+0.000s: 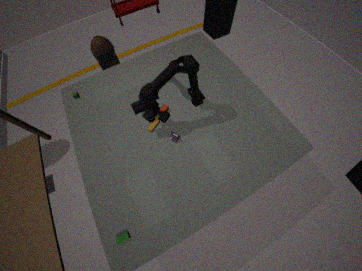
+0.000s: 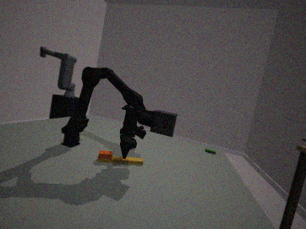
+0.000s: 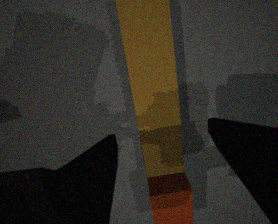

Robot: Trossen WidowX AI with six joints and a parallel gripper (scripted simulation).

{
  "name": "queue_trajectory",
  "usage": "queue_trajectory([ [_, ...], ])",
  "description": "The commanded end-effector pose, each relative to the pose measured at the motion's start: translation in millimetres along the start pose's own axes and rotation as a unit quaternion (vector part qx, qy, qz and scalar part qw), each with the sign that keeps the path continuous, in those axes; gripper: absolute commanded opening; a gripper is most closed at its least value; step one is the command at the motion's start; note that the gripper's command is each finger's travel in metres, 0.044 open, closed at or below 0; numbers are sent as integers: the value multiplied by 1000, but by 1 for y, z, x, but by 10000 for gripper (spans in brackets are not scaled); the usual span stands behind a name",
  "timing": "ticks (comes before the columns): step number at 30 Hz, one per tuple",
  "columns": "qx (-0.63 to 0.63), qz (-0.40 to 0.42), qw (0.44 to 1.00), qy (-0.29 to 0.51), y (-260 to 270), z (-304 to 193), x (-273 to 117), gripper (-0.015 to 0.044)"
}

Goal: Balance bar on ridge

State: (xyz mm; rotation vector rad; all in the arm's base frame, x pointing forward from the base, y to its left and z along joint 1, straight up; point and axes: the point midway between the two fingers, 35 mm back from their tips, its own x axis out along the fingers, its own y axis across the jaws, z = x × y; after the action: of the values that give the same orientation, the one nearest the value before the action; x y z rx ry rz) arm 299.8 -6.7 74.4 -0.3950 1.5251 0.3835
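The yellow bar [image 1: 154, 125] [image 2: 135, 160] [image 3: 150, 60] lies flat on the greenish table surface [image 1: 200, 181] [image 2: 186, 195]. An orange block [image 1: 164, 108] [image 2: 106, 155] [image 3: 172, 209] sits on one end of it. The ridge, a small grey-purple wedge [image 1: 175, 137], stands a short way from the bar in the top view; it is not visible in the exterior view or the wrist view. My gripper [image 1: 157, 117] [image 2: 124, 156] [image 3: 162, 132] points down low over the bar. It is open, with one finger on each side of the bar near the orange block and a gap on both sides.
A green block [image 1: 123, 237] lies near the front edge and a small green piece [image 1: 76, 95] near the far left corner. A wooden tabletop [image 1: 20, 201] stands at the left. A dark pillar [image 1: 220, 8] and a red swing seat [image 1: 136, 5] are at the back.
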Motion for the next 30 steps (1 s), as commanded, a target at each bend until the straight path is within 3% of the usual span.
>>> queue_trajectory([
  [1, -2, -1, 1000, -7, 0, 1, 3, 315],
  [30, -2, -1, 1000, -7, 0, 1, 27, 315],
])
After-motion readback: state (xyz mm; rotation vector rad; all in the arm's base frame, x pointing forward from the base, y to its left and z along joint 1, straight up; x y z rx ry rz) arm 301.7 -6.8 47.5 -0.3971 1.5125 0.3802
